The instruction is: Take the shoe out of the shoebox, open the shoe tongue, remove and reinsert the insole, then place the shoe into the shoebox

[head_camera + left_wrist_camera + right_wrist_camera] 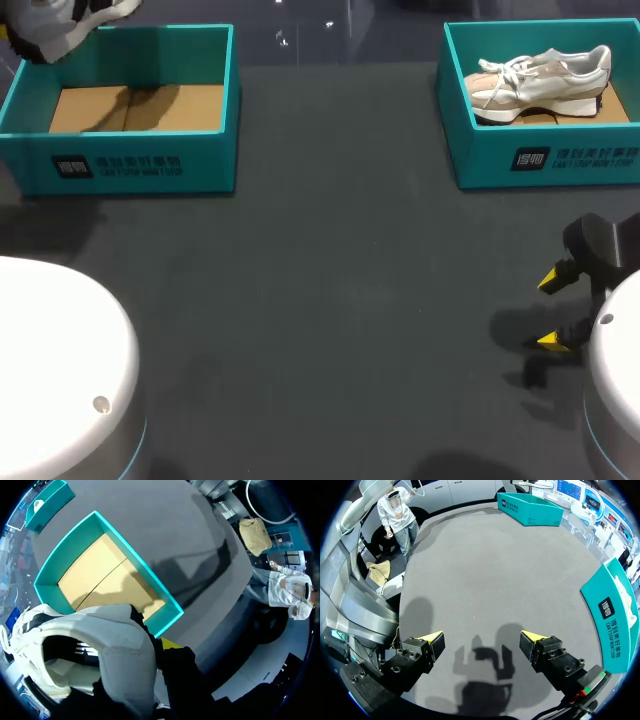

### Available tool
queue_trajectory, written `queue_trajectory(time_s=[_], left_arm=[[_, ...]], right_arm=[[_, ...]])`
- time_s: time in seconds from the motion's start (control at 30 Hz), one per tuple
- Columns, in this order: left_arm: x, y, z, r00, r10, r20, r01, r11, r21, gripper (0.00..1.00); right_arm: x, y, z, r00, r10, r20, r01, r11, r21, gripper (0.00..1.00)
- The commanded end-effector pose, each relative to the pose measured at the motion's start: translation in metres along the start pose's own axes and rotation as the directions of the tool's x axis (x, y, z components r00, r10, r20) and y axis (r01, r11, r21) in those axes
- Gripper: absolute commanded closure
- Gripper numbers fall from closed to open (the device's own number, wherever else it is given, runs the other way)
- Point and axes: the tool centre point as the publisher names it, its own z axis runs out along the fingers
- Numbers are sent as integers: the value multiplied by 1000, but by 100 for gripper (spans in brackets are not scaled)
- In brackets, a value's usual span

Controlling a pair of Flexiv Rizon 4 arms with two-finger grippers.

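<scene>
Left jaws clamped on a white shoe (100, 645), held above the open teal box (55, 560) ahead of them. Right jaws spread wide over the table (495, 570) — a second shoe (540, 78) lies in the second box (560, 165) beside them.

**Tabletop** (330, 300): carries two shoeboxes along its far edge, well apart, one at each far corner.

**Left shoebox** (130, 165): far left of the tabletop, open side up.

**Lifted shoe** (60, 25): in the air above the far left corner of the left shoebox, held in the left gripper (152, 645), clear of the box floor.

**Right shoebox** (540, 160): far right of the tabletop, open side up.

**Second shoe** (540, 82): lies inside the right shoebox, toe toward the tabletop's middle, heel toward the right wall.

**Right gripper** (552, 310): over the near right tabletop, in front of the right shoebox, fingers spread.
</scene>
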Motion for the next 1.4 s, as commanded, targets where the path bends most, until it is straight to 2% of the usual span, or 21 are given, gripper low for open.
queue_trajectory(time_s=[0.03,0.17,0.2,0.27,0.33,0.5,0.6,0.63,1.07,1.4], left_arm=[[8,-6,-1,1000,-1,24,2,999,-42,100],[8,-6,-1,1000,-1,24,2,999,-42,100],[7,-6,0,998,46,43,-43,997,-63,100],[7,-5,0,990,139,18,-138,990,-20,100],[10,-4,2,978,209,18,-208,978,-26,100],[11,4,6,915,403,26,-403,915,-16,100],[12,18,6,832,550,65,-544,834,-91,100],[11,23,6,821,564,84,-554,824,-123,100],[11,23,6,821,564,84,-554,824,-123,100],[-4,29,20,735,678,31,-659,724,-201,100]], right_arm=[[2,0,0,1000,0,4,0,1000,1,0],[2,0,0,1000,0,4,0,1000,1,0],[2,0,0,1000,0,4,0,1000,1,0],[2,0,0,1000,0,4,0,1000,1,0],[2,0,0,1000,0,4,0,1000,1,0],[2,0,0,1000,0,4,0,1000,1,0],[2,0,0,1000,0,4,0,1000,1,0],[2,0,0,1000,0,4,0,1000,1,0],[2,0,0,1000,0,4,0,1000,1,0],[2,0,0,1000,0,4,0,1000,1,0]])
